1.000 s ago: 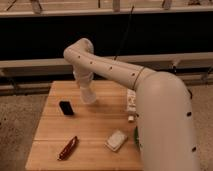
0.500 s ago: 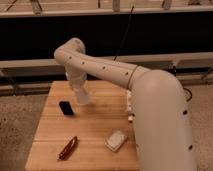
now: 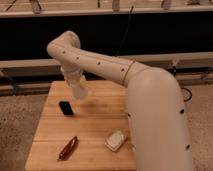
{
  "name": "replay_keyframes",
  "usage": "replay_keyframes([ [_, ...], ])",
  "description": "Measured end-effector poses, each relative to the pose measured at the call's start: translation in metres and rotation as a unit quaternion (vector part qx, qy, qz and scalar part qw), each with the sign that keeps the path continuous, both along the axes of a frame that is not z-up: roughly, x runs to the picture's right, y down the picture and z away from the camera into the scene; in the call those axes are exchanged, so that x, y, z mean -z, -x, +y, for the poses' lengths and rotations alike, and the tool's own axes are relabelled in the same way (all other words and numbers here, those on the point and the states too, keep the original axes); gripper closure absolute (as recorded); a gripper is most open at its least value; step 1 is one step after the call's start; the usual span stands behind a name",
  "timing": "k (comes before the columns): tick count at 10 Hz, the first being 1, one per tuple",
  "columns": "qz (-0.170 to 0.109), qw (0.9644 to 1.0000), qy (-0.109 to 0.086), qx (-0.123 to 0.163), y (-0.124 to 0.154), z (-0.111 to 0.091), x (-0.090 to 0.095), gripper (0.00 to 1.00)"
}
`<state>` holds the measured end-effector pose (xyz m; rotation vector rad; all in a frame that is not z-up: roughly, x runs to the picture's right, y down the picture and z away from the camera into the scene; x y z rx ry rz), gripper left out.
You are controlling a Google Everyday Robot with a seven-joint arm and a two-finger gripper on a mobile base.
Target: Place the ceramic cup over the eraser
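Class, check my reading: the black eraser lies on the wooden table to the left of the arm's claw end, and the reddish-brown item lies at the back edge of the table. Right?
One slip. The camera view shows the reddish-brown item near the table's front edge, not the back. The eraser does lie on the wood left of the claw, which hangs well above the tabletop.

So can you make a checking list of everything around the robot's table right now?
Surface: wooden table, light butcher-block top.
Job's things: black eraser lies flat near the table's left side; the ceramic cup hangs at the arm's tip, just right of the eraser and above the table, not over it yet.
Clutter: reddish-brown slim item at front left; white padded rectangle at front right.
Grippers: gripper at the arm's end, by the cup.
Cables: dark cable hanging behind.
Surroundings: speckled floor, dark wall with pale rails.
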<state>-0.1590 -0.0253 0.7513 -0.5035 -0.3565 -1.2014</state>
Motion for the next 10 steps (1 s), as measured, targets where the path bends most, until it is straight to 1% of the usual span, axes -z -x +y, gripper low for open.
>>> replay_keyframes([
  [2,-0.011,0.9998,0.0,0.017,0.017,-0.004,0.013,0.99],
  [4,-0.031,0.9987,0.014,0.036,0.041,0.002,0.026,0.99],
  [5,-0.039,0.9981,0.023,0.043,0.048,0.006,0.029,0.99],
  [6,-0.045,0.9971,0.035,0.05,0.054,0.013,0.03,0.99],
  [8,-0.051,0.9956,0.053,0.057,0.059,0.026,0.028,0.99],
  [10,-0.057,0.9945,0.064,0.059,0.063,0.038,0.019,0.99],
])
